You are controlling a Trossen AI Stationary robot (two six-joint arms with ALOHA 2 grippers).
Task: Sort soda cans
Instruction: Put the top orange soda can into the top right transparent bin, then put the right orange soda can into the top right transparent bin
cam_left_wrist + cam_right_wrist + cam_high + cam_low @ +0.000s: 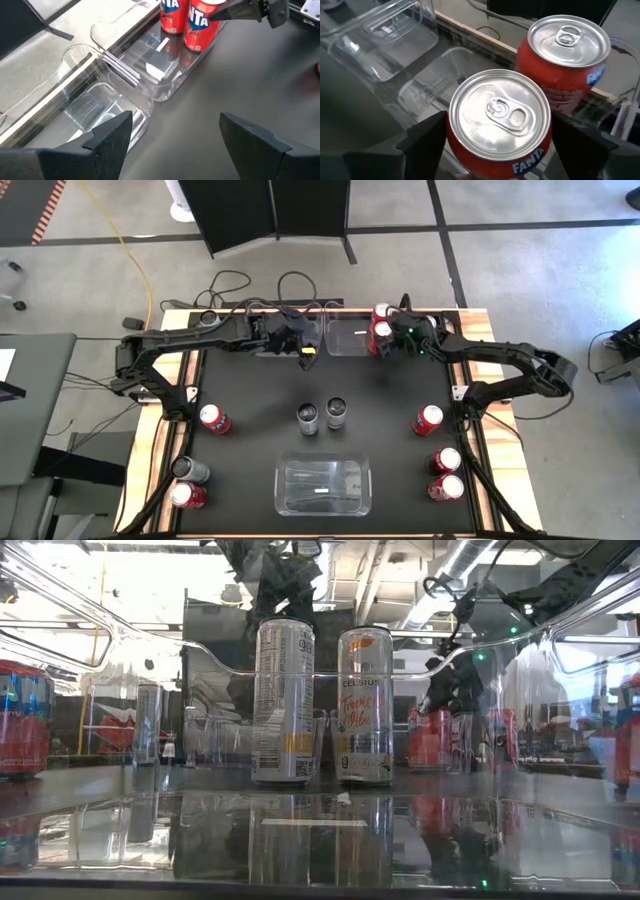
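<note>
Surface: black mat on a wood-edged table [170, 340]; concrete floor beyond.
Bins: we count three clear bins, two side by side at the far edge, the left one [283, 340] empty, the right one [350, 338] holding cans, and a third [322, 486] at the near edge.
Right gripper [495, 145]: fingers straddle a red Fanta can [500, 122] standing in the far right bin, touching a second red can [562, 60].
Left gripper [172, 135]: spread wide, empty, above the mat by the far bins.
Loose cans: two silver cans [321, 416] mid-mat; others, mostly red, along both sides.
Step, our judgement: placing. We'd let go only once the can stands flat, then lift straight up, clear of its neighbour.
</note>
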